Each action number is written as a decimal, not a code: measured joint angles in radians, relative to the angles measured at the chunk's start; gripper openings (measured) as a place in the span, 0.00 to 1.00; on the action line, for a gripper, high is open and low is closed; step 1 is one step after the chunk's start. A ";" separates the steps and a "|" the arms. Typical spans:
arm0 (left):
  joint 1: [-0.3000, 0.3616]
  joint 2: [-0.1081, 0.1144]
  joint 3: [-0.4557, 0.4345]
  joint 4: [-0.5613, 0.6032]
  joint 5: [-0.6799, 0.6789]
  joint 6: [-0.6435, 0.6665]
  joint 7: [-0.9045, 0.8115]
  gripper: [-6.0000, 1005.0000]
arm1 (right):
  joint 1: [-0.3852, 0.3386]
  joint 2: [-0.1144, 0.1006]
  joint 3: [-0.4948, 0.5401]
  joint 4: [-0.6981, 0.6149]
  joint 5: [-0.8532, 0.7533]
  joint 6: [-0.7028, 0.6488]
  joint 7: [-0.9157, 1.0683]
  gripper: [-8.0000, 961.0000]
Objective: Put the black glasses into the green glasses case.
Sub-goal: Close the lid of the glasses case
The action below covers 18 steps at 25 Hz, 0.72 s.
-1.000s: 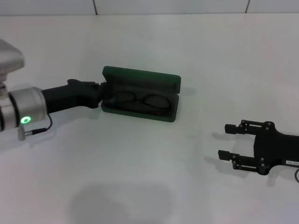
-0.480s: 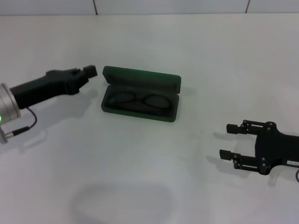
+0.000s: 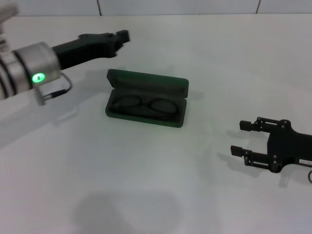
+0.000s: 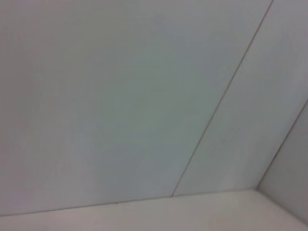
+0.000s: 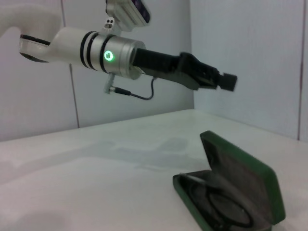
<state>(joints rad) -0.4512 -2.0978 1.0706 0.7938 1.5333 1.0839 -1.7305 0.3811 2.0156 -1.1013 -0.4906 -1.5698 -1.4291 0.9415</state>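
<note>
The green glasses case (image 3: 147, 81) lies open in the middle of the table, lid standing up at the back. The black glasses (image 3: 144, 105) lie folded inside its tray. In the right wrist view the green glasses case (image 5: 260, 180) and the black glasses (image 5: 217, 208) show from the side. My left gripper (image 3: 122, 35) hovers high above and behind the case's left end, shut and holding nothing. It also shows in the right wrist view as the left gripper (image 5: 227, 82). My right gripper (image 3: 238, 137) hovers open just above the table to the right, pointing toward the case.
The white table (image 3: 146, 185) stretches wide around the case. A tiled wall (image 4: 144, 96) rises behind it and fills most of the left wrist view. The left arm's cable (image 3: 56, 90) hangs under its wrist.
My left gripper has drawn away from the case's left end and risen up and back. The glasses stay in the case. The right gripper has shifted slightly right.
</note>
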 joint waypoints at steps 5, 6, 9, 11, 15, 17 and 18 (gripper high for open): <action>-0.031 0.000 0.219 0.037 -0.032 -0.234 -0.073 0.05 | -0.001 0.000 0.000 0.000 0.017 0.003 -0.003 0.68; -0.038 -0.001 0.258 0.039 -0.036 -0.277 -0.088 0.05 | 0.000 0.000 0.000 0.000 0.017 0.004 -0.003 0.68; -0.048 -0.003 0.392 0.040 -0.066 -0.431 -0.115 0.05 | 0.001 -0.002 0.000 -0.001 0.017 0.006 -0.003 0.68; -0.048 -0.003 0.484 0.040 -0.108 -0.537 -0.110 0.05 | 0.001 -0.002 0.001 -0.003 0.017 0.008 -0.005 0.68; -0.039 -0.004 0.616 0.041 -0.243 -0.698 -0.037 0.05 | 0.002 -0.003 0.002 -0.003 0.017 0.016 -0.010 0.68; -0.039 -0.005 0.659 0.033 -0.330 -0.752 0.019 0.05 | 0.002 -0.003 0.002 -0.002 0.017 0.017 -0.014 0.68; -0.041 -0.005 0.670 0.031 -0.347 -0.763 0.030 0.05 | 0.004 -0.002 0.002 -0.001 0.017 0.018 -0.015 0.68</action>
<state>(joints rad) -0.4926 -2.1031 1.7410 0.8250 1.1864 0.3209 -1.7001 0.3846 2.0133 -1.0998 -0.4919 -1.5528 -1.4114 0.9263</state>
